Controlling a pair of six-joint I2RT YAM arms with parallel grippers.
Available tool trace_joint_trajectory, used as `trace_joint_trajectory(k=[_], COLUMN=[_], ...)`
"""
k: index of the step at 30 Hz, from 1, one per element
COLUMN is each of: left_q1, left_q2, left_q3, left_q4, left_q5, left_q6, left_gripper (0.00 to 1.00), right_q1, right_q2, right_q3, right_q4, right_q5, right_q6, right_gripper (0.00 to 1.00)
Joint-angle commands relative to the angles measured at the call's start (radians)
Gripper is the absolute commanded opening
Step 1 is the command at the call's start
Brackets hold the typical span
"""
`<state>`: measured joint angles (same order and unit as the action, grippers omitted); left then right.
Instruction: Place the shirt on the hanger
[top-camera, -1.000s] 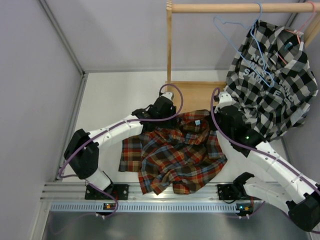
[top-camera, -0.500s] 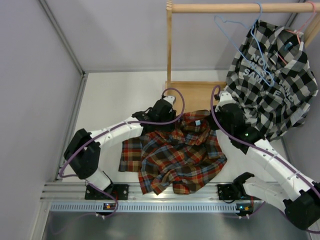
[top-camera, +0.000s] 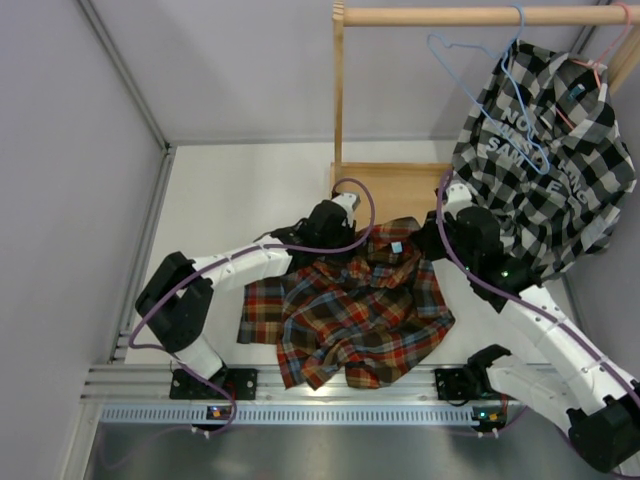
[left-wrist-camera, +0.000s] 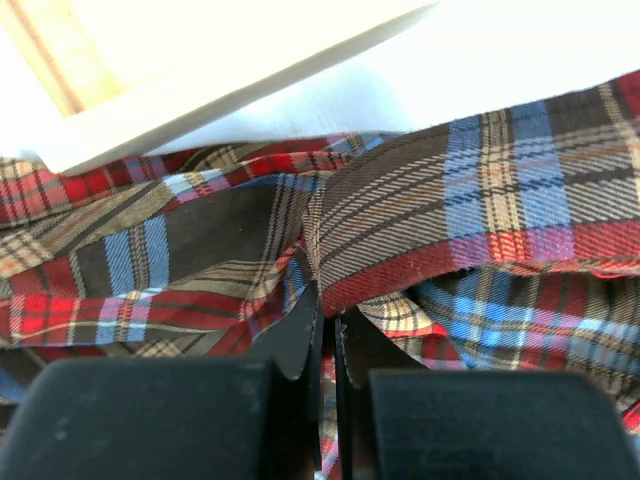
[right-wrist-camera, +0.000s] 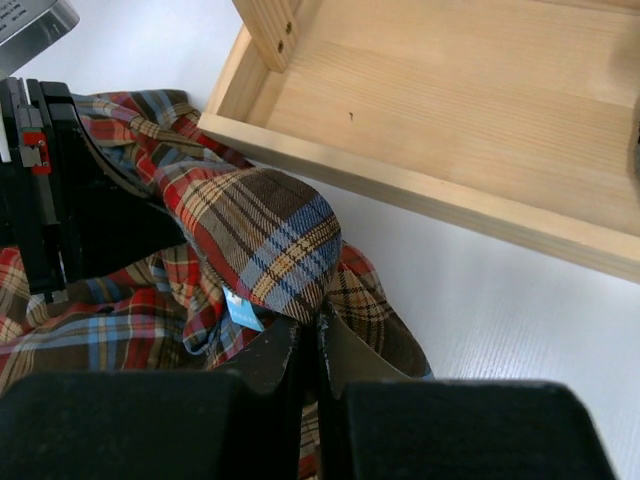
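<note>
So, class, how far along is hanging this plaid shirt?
Done: the left claw and right claw are both shut on the collar end of the red, orange and blue plaid flannel shirt. In hand: the grip only; most of the cloth lies crumpled on the table. Left: the thin light-blue wire hanger hangs bare on the wooden rail.

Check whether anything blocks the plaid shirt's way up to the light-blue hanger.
Nothing visible lies on the plaid shirt. The light-blue hanger hangs bare on the wooden rail, but the black-and-white checked shirt hangs beside it, overlapping it in the top view, and the rack's wooden base sits between; both may crowd the approach.
</note>
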<state>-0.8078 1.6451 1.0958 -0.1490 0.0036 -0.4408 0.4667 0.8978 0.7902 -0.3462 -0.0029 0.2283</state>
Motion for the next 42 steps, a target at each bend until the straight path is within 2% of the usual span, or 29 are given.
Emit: trace_joint_trajectory(k=[1,4,5,6,8,9,10,11,13,14,16,20,22,24,26,28,31,33,34,37,38,42], left_q1=[-0.002,-0.002,-0.002,-0.002,0.007,0.015,0.024,0.038,0.053,0.061,0.067,0.105,0.116,0.121,0.121,0.121,0.121,0.121,0.121,0.119,0.119,0.117], left_q2=[-0.011,-0.048,-0.063,-0.083,-0.088,-0.076,-0.070,-0.065,-0.073,-0.082,-0.099,-0.133,-0.137,-0.134,-0.137,-0.159,-0.215,-0.240,-0.257,-0.271,-0.272,-0.274], left_q3=[0.009,-0.002,-0.001,0.010,0.077,0.104,0.128,0.151,0.176,0.176,0.162,0.167,0.168,0.174,0.173,0.164,0.127,0.104,0.098,0.078,0.073,0.055], left_q4=[0.109,0.103,0.088,0.022,-0.076,-0.168,-0.205,-0.236,-0.282,-0.285,-0.287,-0.288,-0.290,-0.311,-0.330,-0.357,-0.369,-0.377,-0.383,-0.386,-0.385,-0.388], left_q5=[0.027,0.015,-0.035,-0.069,-0.149,-0.143,-0.125,-0.097,0.037,0.070,0.142,0.173,0.186,0.208,0.188,0.148,0.115,0.113,0.116,0.154,0.162,0.193], left_q6=[0.008,0.016,0.019,0.019,0.014,0.019,0.030,0.037,0.047,0.042,0.039,0.007,-0.009,0.004,0.010,0.004,0.013,0.019,0.024,0.030,0.033,0.043], left_gripper=[0.00,0.00,0.00,0.00,0.00,0.00,0.00,0.00,0.00,0.00,0.00,0.00,0.00,0.00,0.00,0.00,0.00,0.00,0.00,0.00,0.00,0.00], right_q1=[-0.033,-0.060,-0.072,-0.079,-0.088,-0.088,-0.088,-0.088,-0.089,-0.089,-0.089,-0.089,-0.088,-0.091,-0.097,-0.120,-0.215,-0.336,-0.427,-0.552,-0.565,-0.618], right_q2=[-0.020,-0.005,0.001,0.007,0.013,0.003,-0.010,-0.020,-0.062,-0.074,-0.102,-0.132,-0.125,-0.097,-0.034,0.042,0.148,0.238,0.274,0.413,0.443,0.571], right_q3=[0.029,0.029,0.032,0.037,0.056,0.081,0.096,0.112,0.168,0.190,0.269,0.404,0.489,0.550,0.641,0.742,0.860,0.929,1.004,1.151,1.182,1.271], right_q4=[0.012,0.013,0.013,0.012,0.006,-0.016,-0.026,-0.040,-0.095,-0.121,-0.192,-0.234,-0.241,-0.264,-0.274,-0.275,-0.283,-0.315,-0.359,-0.433,-0.450,-0.491], right_q5=[-0.051,-0.062,-0.080,-0.094,-0.144,-0.152,-0.157,-0.145,-0.117,-0.086,-0.042,0.058,0.114,0.259,0.413,0.464,0.429,0.313,0.176,0.058,0.028,-0.129], right_q6=[0.008,0.012,0.016,0.016,0.006,0.002,-0.003,-0.015,-0.036,-0.065,-0.092,-0.209,-0.263,-0.332,-0.404,-0.440,-0.486,-0.488,-0.475,-0.457,-0.457,-0.474], right_gripper=[0.00,0.00,0.02,0.06,0.24,0.28,0.32,0.42,0.49,0.59,0.65,0.78,0.79,0.79,0.80,0.79,0.76,0.72,0.70,0.71,0.74,0.73])
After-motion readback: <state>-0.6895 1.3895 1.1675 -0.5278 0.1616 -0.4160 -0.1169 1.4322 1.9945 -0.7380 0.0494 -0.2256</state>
